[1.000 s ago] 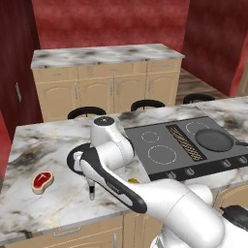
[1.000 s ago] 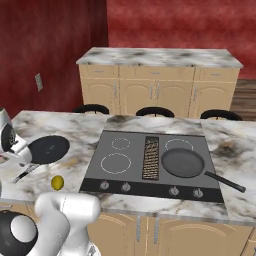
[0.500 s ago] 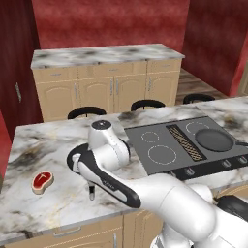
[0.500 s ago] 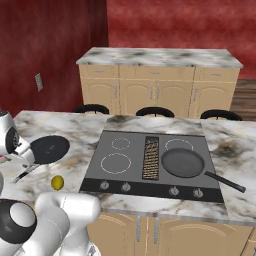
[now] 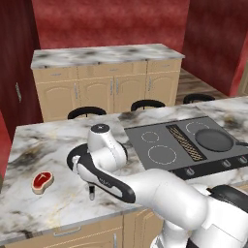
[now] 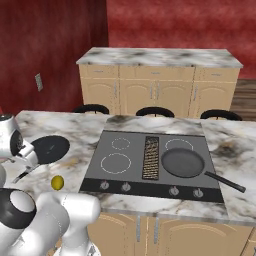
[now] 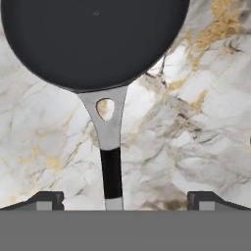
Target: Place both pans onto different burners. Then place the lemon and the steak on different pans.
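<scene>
Fingers (image 7: 49, 200) spread wide and gripping nothing, one dark tip at each lower corner of the hand view, with the gripper (image 7: 125, 202) pointed down over the marble counter (image 7: 196, 127). Between the tips, not touching either: the thin handle of a black pan (image 7: 93, 39), grey neck with a hanging hole, dark grip running toward the camera. Pan bowl round and shallow beyond the handle, flat on the counter.

From the base views, white arm (image 5: 160, 191) bent low and reaching left across the island, wrist turned downward over that same pan, which lies left of the cooktop (image 6: 150, 160). Lemon (image 6: 57, 182) small and yellow-green on the counter near the front edge, just beside the pan's handle end but apart from it. Steak (image 5: 42, 180) red with a pale rim, flat on the marble, further left of the arm, well apart from the pan. Second pan (image 6: 183, 163) sitting on the right-hand burner of the cooktop, handle angled to the front right. Left burners (image 6: 116, 163) marked as bare white rings. Further back, a run of wooden cabinets (image 5: 106, 89) under a marble top against a red wall.
</scene>
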Available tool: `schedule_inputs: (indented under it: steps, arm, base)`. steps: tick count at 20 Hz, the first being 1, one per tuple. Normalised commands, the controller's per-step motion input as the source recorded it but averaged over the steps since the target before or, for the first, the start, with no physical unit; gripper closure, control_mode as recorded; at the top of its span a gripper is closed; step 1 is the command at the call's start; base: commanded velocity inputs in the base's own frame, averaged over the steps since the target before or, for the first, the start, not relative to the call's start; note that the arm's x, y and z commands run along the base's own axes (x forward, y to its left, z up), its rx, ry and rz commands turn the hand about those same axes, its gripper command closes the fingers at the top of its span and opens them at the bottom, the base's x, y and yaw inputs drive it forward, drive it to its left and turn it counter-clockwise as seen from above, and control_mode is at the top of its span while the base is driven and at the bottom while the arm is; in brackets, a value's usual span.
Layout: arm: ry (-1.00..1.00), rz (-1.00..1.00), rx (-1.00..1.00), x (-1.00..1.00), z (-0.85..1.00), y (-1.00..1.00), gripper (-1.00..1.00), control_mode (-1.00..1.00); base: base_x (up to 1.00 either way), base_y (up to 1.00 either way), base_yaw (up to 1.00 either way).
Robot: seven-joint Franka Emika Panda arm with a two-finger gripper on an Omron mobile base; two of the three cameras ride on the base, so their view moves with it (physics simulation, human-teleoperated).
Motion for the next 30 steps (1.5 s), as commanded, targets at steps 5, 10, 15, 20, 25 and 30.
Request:
schedule_inputs:
  steps: [5,10,15,20,25,30]
  arm:
    - [0.0,0.0,0.0,0.18,-0.14,0.04,-1.0,-1.0]
    - [0.0,0.0,0.0,0.22,-0.14,0.06,-1.0,-1.0]
    - [0.0,0.0,0.0,0.23,-0.21,0.04,-1.0,-1.0]
    - [0.0,0.0,0.0,0.19,-0.25,0.05,-1.0,-1.0]
    - [0.0,0.0,0.0,0.21,-0.23,0.12,-1.0,-1.0]
    - [0.0,0.0,0.0,0.2,-0.19,0.07,-1.0,-1.0]
  base:
    - [0.0,0.0,0.0]
    - [0.0,0.0,0.0]
    - [0.0,0.0,0.0]
    - [0.0,0.0,0.0]
    - [0.0,0.0,0.0]
    - [0.0,0.0,0.0]
